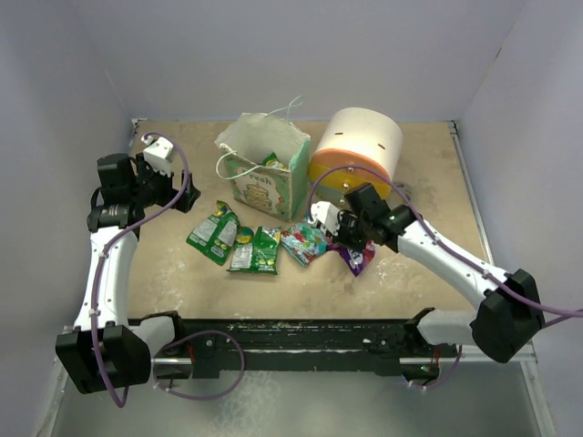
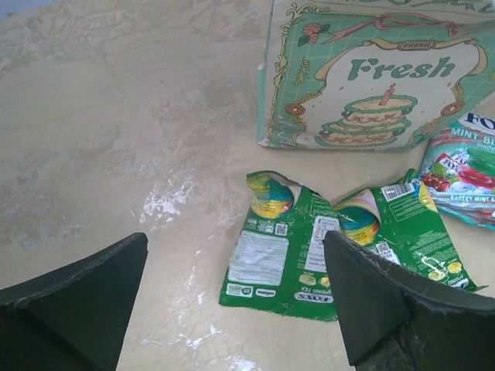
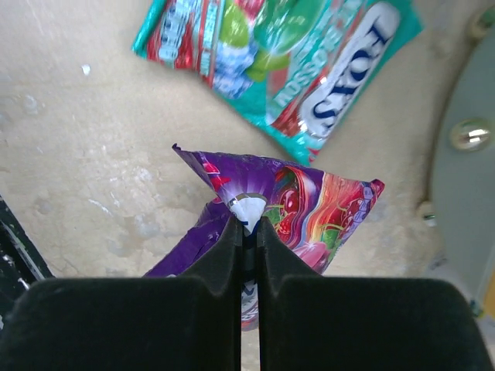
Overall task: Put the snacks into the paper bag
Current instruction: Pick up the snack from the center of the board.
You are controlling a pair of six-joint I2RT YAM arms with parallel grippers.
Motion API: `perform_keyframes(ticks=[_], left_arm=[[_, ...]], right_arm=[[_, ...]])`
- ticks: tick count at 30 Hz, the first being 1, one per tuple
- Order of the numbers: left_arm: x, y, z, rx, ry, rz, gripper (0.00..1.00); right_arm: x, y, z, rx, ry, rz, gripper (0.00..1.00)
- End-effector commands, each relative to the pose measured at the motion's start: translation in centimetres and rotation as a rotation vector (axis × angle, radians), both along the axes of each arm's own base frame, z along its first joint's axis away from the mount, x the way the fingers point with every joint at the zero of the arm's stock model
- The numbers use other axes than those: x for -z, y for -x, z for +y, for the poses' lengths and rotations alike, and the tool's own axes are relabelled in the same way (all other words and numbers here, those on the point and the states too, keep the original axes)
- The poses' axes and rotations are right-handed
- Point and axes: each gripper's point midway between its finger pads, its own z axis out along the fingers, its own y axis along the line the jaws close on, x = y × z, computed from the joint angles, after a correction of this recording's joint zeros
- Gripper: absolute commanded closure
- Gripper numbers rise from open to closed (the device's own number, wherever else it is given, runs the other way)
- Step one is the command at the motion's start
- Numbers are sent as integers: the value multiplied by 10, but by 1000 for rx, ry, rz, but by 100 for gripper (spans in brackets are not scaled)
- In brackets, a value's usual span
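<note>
Paper bag [image 1: 264, 171] stands upright toward the back of the surface [image 1: 164, 273], mouth open, "Fresh" print facing front. Round drawer unit [image 1: 357, 146] sits just right of the bag.

Snacks lie in a row in front of the bag:
- at least 2 green packets [image 1: 214, 235] front-left
- 1 teal packet [image 1: 303, 242] front-right
- 1 purple packet [image 1: 357, 258] farthest right

Right fingers [image 3: 224, 259] are pinched tight on the purple packet's crumpled edge. Cannot tell whether the packet is off the surface.

Left fingers [image 2: 77, 301] are spread wide and hold nothing. They hover left of the bag, with the green packets lying toward the bag from them.
</note>
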Motion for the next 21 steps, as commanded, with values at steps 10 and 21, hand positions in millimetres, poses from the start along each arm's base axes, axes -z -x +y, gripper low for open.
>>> perform_keyframes(ticks=[10,21], left_arm=[[-28,-10,2,3,-8,-93,0],[-38,-9,-1,12,-1,-117,0]], right_arm=[[-206,-37,55,-95,-342,-313,100],[-341,-61,95,-149,-558,-450,100]])
